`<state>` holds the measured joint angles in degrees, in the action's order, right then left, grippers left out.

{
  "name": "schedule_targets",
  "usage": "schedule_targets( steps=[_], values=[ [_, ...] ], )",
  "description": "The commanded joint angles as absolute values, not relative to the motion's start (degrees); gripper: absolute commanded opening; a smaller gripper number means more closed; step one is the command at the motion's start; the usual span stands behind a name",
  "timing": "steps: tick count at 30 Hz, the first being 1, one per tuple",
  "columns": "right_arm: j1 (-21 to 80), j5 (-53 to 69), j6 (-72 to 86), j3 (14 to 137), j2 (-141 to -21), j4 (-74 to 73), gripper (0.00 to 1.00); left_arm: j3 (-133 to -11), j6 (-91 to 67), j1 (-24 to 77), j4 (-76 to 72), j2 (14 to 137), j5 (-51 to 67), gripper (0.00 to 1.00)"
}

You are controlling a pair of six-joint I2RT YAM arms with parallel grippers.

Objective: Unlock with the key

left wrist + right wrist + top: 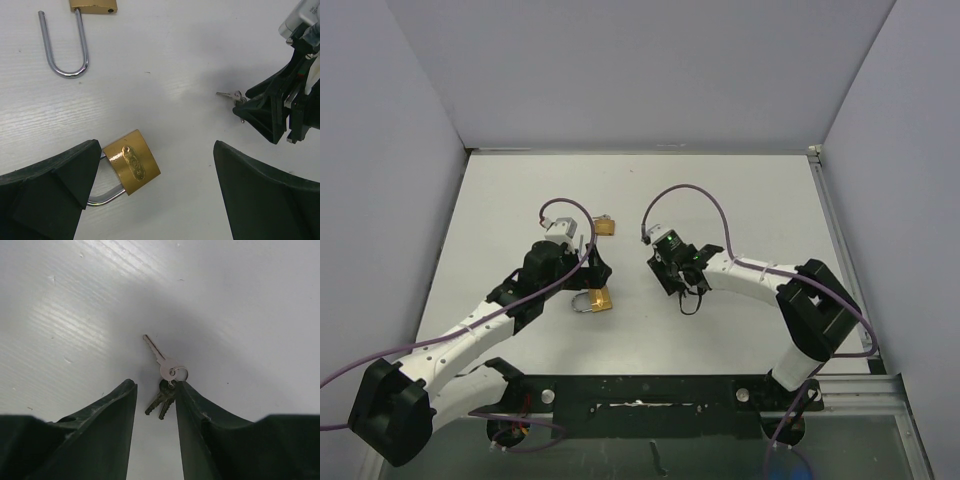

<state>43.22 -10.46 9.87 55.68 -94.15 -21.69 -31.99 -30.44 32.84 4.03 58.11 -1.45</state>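
Status: early stage. The lock is not yet opened and no key is inserted.

1. Right gripper [155, 385]: the jaws stand partway apart, low over the desk [240, 300], straddling the key bunch [168, 371]. The ring lies against one finger, while a gap shows beside the other finger. The bunch therefore appears not yet clamped. One silver key points away from the gripper, and two darker keys lie between the fingers.

2. Left gripper [157, 147]: the jaws are fully spread and hold nothing. The brass padlock [131, 162] lies flat on the desk between the fingers, just beside one of them, with its shackle closed.

3. A second padlock [93, 5] lies farther back, with its shackle swung out.

Remaining steps, as judged:
- secure the keys;
- lift them;
- steady the brass padlock;
- present a key to the keyway;
- insert and turn it;
- release the shackle.
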Motion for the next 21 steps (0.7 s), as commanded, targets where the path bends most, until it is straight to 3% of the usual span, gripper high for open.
schedule_targets(
  steps=[1, 17, 21],
  values=[
    [44.7, -13.1, 6.4, 57.0, -94.5, -19.5, 0.37, -32.2, -30.6, 32.5, 1.0, 57.9, -1.2, 0.97],
    [45.8, -17.1, 3.8, 58.7, -98.8, -18.4, 0.33, -32.1, -30.4, 32.5, 1.7, 57.2, -1.9, 0.97],
    [45.7, -17.4, 3.7, 58.9, -99.2, -18.2, 0.26, -32.2, -30.3, 32.5, 1.7, 57.3, -1.9, 0.97]
  ],
)
